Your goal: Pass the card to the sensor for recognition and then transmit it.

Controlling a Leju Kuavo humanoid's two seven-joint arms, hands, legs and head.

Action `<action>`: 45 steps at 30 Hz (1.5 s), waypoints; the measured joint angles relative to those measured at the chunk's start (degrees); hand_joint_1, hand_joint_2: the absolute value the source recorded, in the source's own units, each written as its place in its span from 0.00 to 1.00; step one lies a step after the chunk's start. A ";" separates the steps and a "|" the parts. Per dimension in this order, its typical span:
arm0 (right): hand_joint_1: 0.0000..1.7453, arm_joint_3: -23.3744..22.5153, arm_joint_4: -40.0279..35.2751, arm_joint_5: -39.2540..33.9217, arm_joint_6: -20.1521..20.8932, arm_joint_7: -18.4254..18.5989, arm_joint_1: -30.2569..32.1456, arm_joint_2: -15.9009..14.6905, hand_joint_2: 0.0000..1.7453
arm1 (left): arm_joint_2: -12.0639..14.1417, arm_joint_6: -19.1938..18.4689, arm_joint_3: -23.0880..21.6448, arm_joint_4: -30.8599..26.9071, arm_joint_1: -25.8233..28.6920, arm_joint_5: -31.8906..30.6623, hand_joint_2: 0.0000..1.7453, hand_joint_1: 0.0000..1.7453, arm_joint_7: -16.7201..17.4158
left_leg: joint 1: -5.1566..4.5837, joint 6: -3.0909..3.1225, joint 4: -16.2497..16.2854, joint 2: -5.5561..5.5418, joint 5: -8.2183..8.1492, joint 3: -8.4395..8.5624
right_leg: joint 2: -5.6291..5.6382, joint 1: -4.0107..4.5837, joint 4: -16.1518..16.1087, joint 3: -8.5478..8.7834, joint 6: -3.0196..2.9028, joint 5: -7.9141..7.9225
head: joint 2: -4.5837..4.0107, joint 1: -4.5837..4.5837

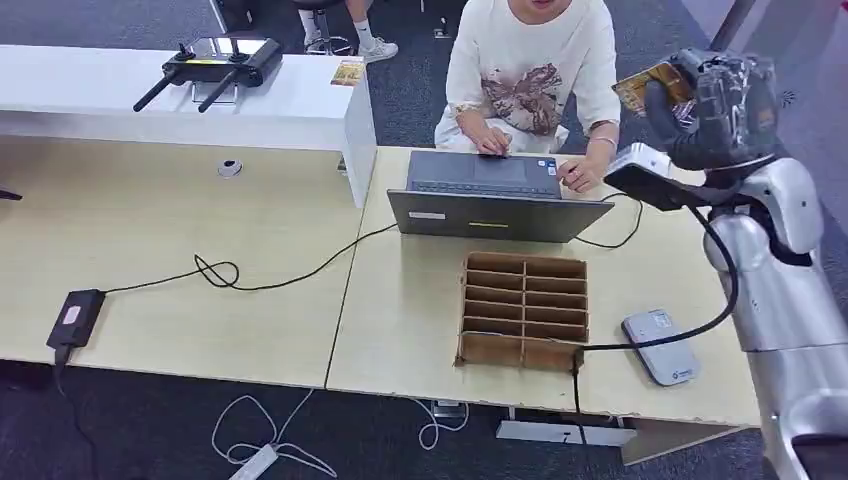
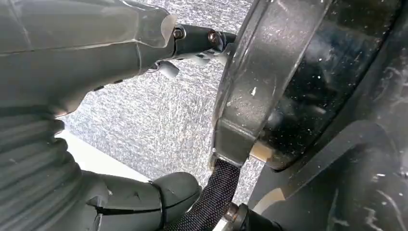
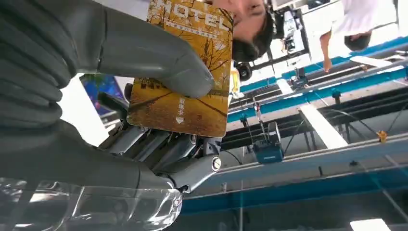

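The card is a yellow-orange hotel key card with autumn trees on it, and it's up in the air in the right hand, raised at the far right of the desk, near the person's elbow. In the right wrist view the thumb presses across the card's face while the darker fingers back it from behind, so it's pinched flat, with most of the print still readable.

The sensor, a little grey pad, lies on the desk well below the hand, just right of the cardboard divider box. A laptop sits behind the box, with the person's hands at it.

Left hand: the wrist view shows the grey cover and thumb over speckled carpet, fingers spread, nothing in them.

Further left there's a black power brick with its looped cable, and a controller with antennas on the white counter.
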 joint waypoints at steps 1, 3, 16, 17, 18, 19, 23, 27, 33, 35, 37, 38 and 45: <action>1.00 1.04 1.26 1.58 0.02 0.76 -1.15 0.22 1.00 | 0.02 0.00 -0.02 0.00 0.00 0.00 1.00 0.00 -0.02 | -0.01 0.00 0.00 0.00 0.00 0.00 | 0.00 -0.01 0.00 0.00 0.00 0.00 | 0.00 -0.02; 1.00 2.89 3.39 3.80 0.18 1.84 -3.47 0.63 1.00 | 0.02 -0.02 -0.04 -0.02 -0.01 0.00 1.00 0.00 -0.11 | -0.02 0.01 0.00 0.00 0.00 0.00 | 0.00 -0.01 0.00 0.00 0.00 0.00 | 0.00 0.00; 1.00 13.48 20.92 8.36 8.99 4.63 -16.10 6.08 1.00 | 0.41 -0.17 -0.15 0.00 0.01 0.72 1.00 0.00 -1.03 | -0.01 0.04 0.00 0.00 0.03 0.02 | 0.01 0.00 0.02 -0.01 0.00 0.01 | 0.00 0.00; 1.00 13.90 22.19 7.51 10.06 4.52 -16.60 6.62 1.00 | 0.46 -0.20 -0.15 0.00 0.02 0.81 1.00 0.00 -1.16 | 0.00 0.04 0.00 0.00 0.03 0.02 | 0.01 0.00 0.01 -0.01 0.00 0.01 | 0.00 0.00; 1.00 14.14 23.24 7.03 11.13 4.50 -17.04 7.00 1.00 | 0.48 -0.24 -0.15 0.00 0.03 0.85 1.00 0.00 -1.20 | 0.00 0.04 0.00 0.00 0.04 0.02 | 0.00 0.00 0.02 -0.01 0.00 0.01 | 0.00 -0.02; 1.00 14.55 24.55 6.51 12.29 4.50 -17.53 7.45 1.00 | 0.50 -0.31 -0.15 0.00 0.03 0.87 1.00 0.00 -1.33 | 0.00 0.04 0.00 0.00 0.04 0.02 | 0.00 0.00 0.02 -0.01 0.00 0.01 | 0.00 0.00; 1.00 15.64 28.78 5.48 15.80 5.37 -19.50 8.42 1.00 | 0.55 -0.37 -0.15 0.00 0.04 0.87 1.00 0.00 -1.49 | -0.01 0.06 0.00 -0.05 0.05 0.01 | -0.03 -0.01 0.02 0.00 0.00 0.01 | 0.00 0.00; 1.00 16.28 32.11 4.47 18.30 6.64 -21.55 8.74 1.00 | 0.66 -0.70 -0.22 0.00 0.01 1.16 1.00 0.00 -1.57 | -0.02 0.06 0.00 -0.04 0.04 0.01 | -0.02 -0.01 0.00 0.00 0.00 0.01 | 0.00 0.02; 1.00 16.91 35.98 4.56 21.16 8.94 -24.16 9.40 1.00 | 0.92 -1.03 -1.22 0.00 -0.06 1.20 1.00 0.00 -2.05 | -0.02 0.06 0.00 -0.02 0.04 0.02 | -0.02 -0.01 0.01 0.01 0.00 0.01 | 0.00 0.02; 1.00 17.15 36.82 4.61 21.90 9.59 -24.79 9.79 1.00 | 0.94 -1.05 -1.22 0.00 -0.07 1.22 1.00 0.00 -2.19 | -0.01 0.06 0.00 0.01 0.04 0.03 | 0.00 -0.01 0.02 0.00 -0.01 0.02 | 0.00 0.00; 1.00 17.40 37.64 4.78 22.62 10.21 -25.69 10.34 1.00 | 0.94 -1.07 -1.25 0.00 -0.07 1.22 1.00 0.00 -2.19 | -0.01 0.06 0.00 0.01 0.04 0.03 | 0.01 0.00 0.03 -0.01 -0.01 0.02 | 0.00 0.00; 1.00 17.66 38.02 4.85 22.97 10.49 -26.15 10.58 1.00 | 0.96 -1.11 -1.25 0.00 -0.08 1.25 1.00 0.00 -2.19 | -0.01 0.06 0.00 0.00 0.04 0.04 | 0.00 0.00 0.03 -0.01 -0.01 0.02 | 0.00 0.00; 1.00 18.25 40.28 4.72 24.04 11.21 -27.99 12.06 1.00 | 1.07 -1.20 -1.97 0.00 -0.09 1.36 1.00 0.00 -2.62 | -0.01 0.05 0.00 0.00 0.05 0.04 | 0.00 -0.01 0.03 0.00 -0.01 0.02 | 0.00 -0.02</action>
